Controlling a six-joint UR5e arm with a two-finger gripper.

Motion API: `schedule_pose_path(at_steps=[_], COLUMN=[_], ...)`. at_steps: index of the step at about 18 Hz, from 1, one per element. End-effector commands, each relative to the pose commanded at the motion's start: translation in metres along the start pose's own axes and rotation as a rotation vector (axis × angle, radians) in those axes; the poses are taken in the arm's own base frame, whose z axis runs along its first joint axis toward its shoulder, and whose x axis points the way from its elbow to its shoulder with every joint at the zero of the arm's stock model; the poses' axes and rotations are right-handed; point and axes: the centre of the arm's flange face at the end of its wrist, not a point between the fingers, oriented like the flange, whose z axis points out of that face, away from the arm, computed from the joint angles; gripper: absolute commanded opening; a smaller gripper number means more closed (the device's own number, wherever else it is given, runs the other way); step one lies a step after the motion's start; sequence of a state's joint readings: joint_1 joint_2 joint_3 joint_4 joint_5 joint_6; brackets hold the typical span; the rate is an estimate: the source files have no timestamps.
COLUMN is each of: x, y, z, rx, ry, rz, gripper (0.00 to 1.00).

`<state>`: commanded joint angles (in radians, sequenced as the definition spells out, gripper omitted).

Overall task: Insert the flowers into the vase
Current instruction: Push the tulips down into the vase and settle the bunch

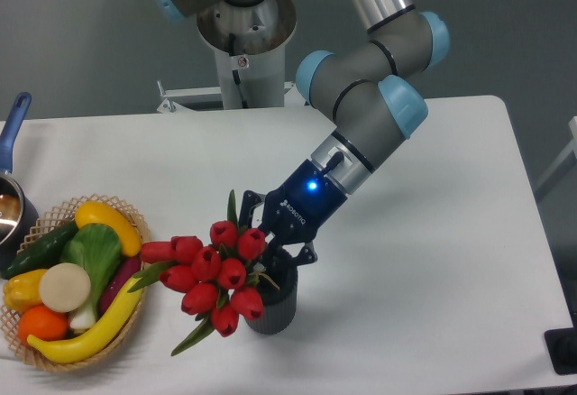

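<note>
Glossy plastic-looking flowers (pixel 212 273), matt ribbed vase (pixel 273 309), woven wicker basket (pixel 54 361)

We are seeing one bunch of about nine red tulips (pixel 215 271), one dark vase (pixel 273 309), one basket (pixel 54 357), one blue-handled pot (pixel 13 168) and one gripper (pixel 269 242).

A bunch of red closed-bud tulips with green leaves (pixel 212 273) leans left, stems down in the vase's mouth. The short dark grey ribbed cylindrical vase (pixel 273 307) stands upright on the table.
</note>
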<state>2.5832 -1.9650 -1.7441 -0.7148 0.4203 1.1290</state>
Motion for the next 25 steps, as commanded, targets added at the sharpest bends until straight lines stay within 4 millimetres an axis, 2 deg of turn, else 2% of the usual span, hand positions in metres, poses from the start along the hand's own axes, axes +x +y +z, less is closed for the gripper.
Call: schedule_pose_path(at_steps=[11, 18, 22, 25], x=[0.002, -0.003, -0.004, -0.007], y=[0.018, 0.027, 0.028, 0.031], z=[-0.002, -0.013, -0.016, -0.022], rx=[-0.021, -0.018, -0.018, -0.017], ry=[-0.006, -0.024, -0.03, -0.039], rz=[0.007, -0.002, -0.004, -0.01], gripper=[0.24, 0.28, 0.37, 0.39])
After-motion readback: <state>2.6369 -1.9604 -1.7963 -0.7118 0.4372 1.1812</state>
